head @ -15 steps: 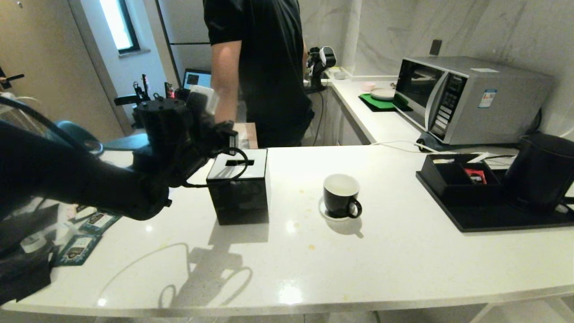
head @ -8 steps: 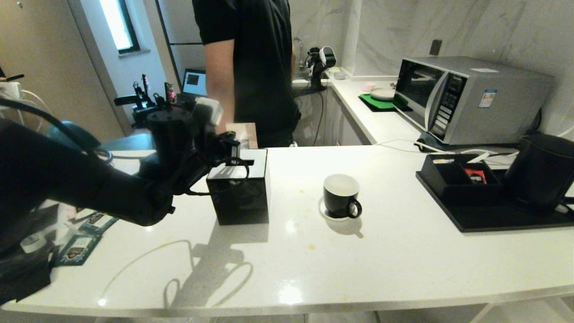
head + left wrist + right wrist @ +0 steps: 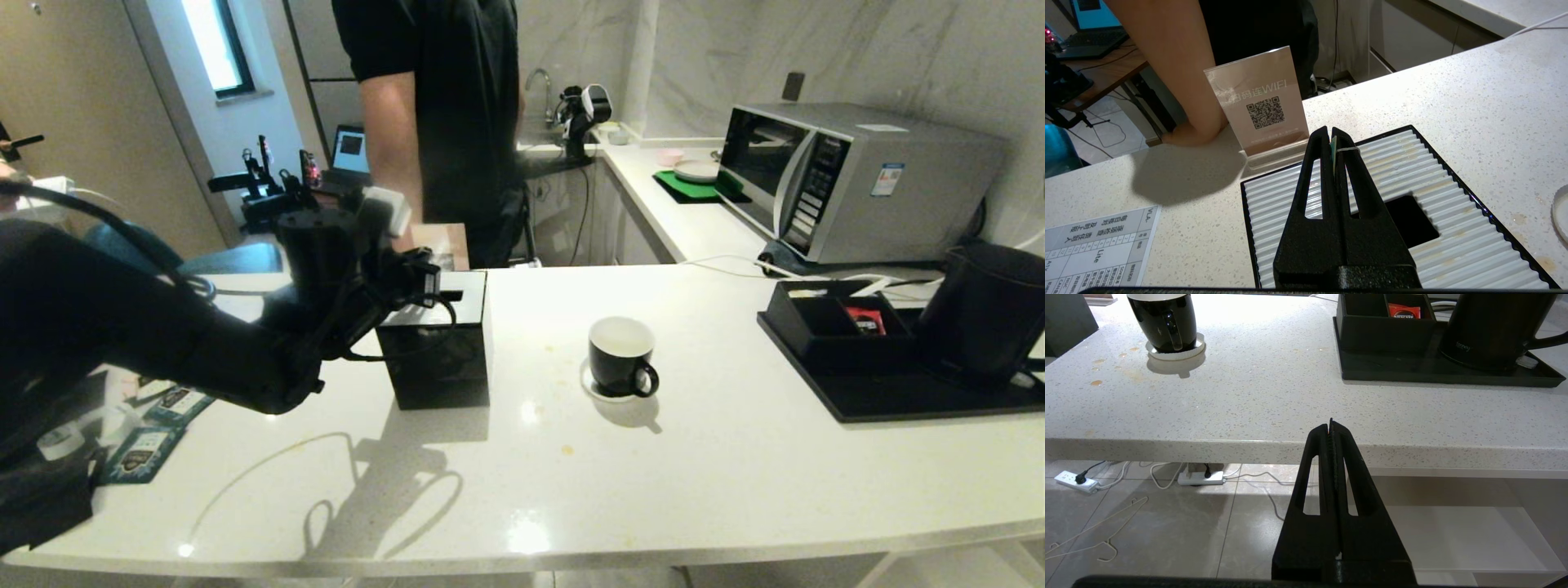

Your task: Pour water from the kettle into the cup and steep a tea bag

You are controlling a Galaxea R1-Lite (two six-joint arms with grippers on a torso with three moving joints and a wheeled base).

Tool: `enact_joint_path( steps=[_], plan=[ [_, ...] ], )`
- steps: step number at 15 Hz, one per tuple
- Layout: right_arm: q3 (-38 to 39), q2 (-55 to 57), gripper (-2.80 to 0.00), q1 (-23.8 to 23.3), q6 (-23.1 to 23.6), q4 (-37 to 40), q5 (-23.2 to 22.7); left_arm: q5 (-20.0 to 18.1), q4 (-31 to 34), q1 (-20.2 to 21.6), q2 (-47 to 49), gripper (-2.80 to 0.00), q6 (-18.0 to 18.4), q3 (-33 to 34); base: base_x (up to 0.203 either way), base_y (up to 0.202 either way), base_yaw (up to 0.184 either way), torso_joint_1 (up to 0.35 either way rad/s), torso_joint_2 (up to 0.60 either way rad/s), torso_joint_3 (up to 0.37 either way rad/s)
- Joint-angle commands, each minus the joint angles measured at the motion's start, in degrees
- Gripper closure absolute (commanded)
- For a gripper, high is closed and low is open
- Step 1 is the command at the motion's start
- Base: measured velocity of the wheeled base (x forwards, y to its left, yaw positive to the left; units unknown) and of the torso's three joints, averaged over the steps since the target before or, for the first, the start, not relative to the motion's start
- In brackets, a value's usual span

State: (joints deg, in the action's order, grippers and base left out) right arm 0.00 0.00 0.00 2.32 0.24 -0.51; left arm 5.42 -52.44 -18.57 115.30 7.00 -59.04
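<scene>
The black cup (image 3: 622, 357) with a white inside stands on its small white saucer (image 3: 589, 385) at mid-counter; I cannot make out water in it. Far right, the matte black kettle (image 3: 984, 314) sits on a black tray (image 3: 898, 402). My left gripper (image 3: 431, 282) hovers over the black tissue box (image 3: 441, 359), left of the cup. It (image 3: 1331, 132) is shut on a thin green tea bag tag (image 3: 1333, 148) with a white string (image 3: 1348, 150); the bag itself is hidden. My right gripper (image 3: 1331, 425) is shut and empty, low in front of the counter edge, with the cup (image 3: 1163, 318) and kettle (image 3: 1490, 326) beyond.
A person (image 3: 441, 106) in black stands behind the counter, a hand (image 3: 1188, 134) on its far edge beside a WiFi QR sign (image 3: 1257, 98). A microwave (image 3: 849, 175) stands at back right. A black organiser (image 3: 824, 327) with a red sachet shares the tray. Leaflets (image 3: 147, 445) lie front left.
My left gripper has edged slightly lower over the tissue box, still shut on the tag. The person has shifted to the left. Cup and kettle have not moved.
</scene>
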Motion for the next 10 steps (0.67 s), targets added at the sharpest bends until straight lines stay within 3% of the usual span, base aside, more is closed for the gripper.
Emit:
enact_joint_path(
  steps=[1, 10],
  plan=[
    [0.0, 0.1, 0.00, 0.0, 0.1, 0.0, 0.0, 0.0, -0.4, -0.1, 0.4, 0.00, 0.1, 0.0, 0.000, 0.000, 0.000, 0.000, 0.00, 0.000],
    [0.0, 0.0, 0.00, 0.0, 0.1, 0.0, 0.0, -0.1, -0.4, -0.2, 0.7, 0.00, 0.1, 0.0, 0.000, 0.000, 0.000, 0.000, 0.00, 0.000]
  ],
)
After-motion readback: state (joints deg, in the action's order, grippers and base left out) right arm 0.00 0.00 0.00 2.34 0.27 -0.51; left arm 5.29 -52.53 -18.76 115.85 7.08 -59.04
